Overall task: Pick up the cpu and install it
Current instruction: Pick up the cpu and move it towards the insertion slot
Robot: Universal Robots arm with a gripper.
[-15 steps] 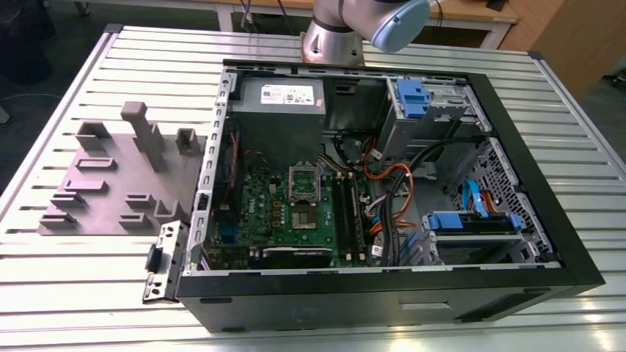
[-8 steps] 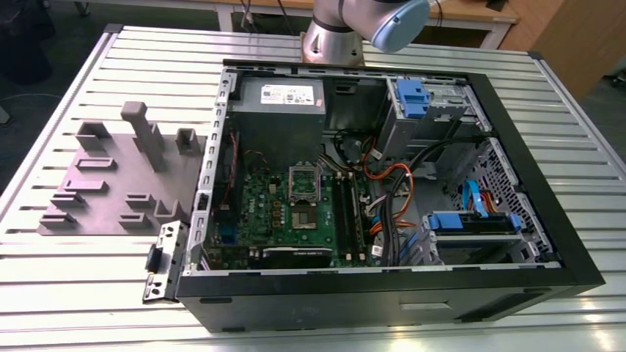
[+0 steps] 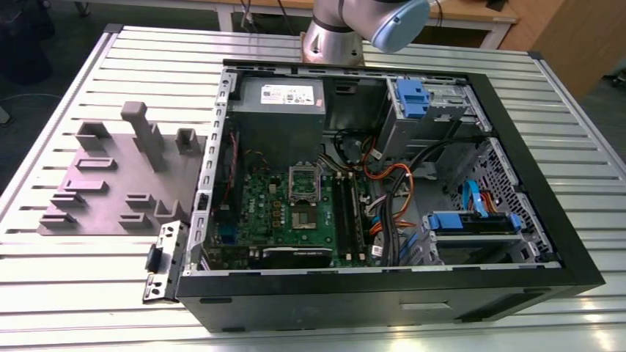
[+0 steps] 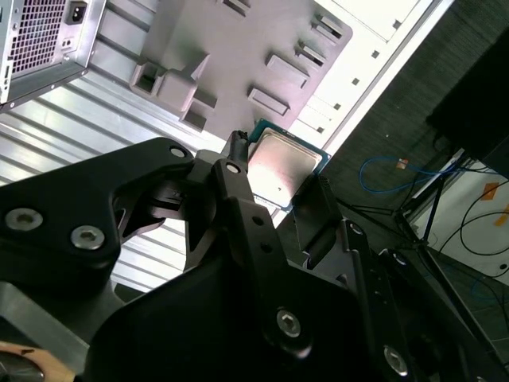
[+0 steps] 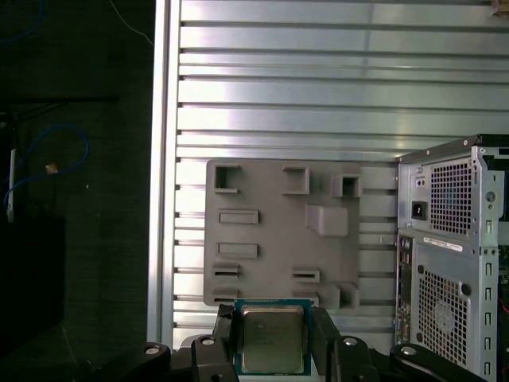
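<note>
The gripper (image 5: 272, 317) pinches the cpu (image 5: 273, 342) between its fingers, apparently held clear above the grey fixture plate (image 5: 270, 231).

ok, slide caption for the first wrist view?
Claw grips the cpu by its edges; grey fixture plate and PC case below.

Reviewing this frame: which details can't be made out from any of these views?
- Underside of the cpu: it faces away from the camera in both wrist views while the gripper holds it.
- The arm past its base: cut off by the exterior view's top edge.
- The socket on the motherboard: too small in the exterior view to tell whether any pins are bent.
</note>
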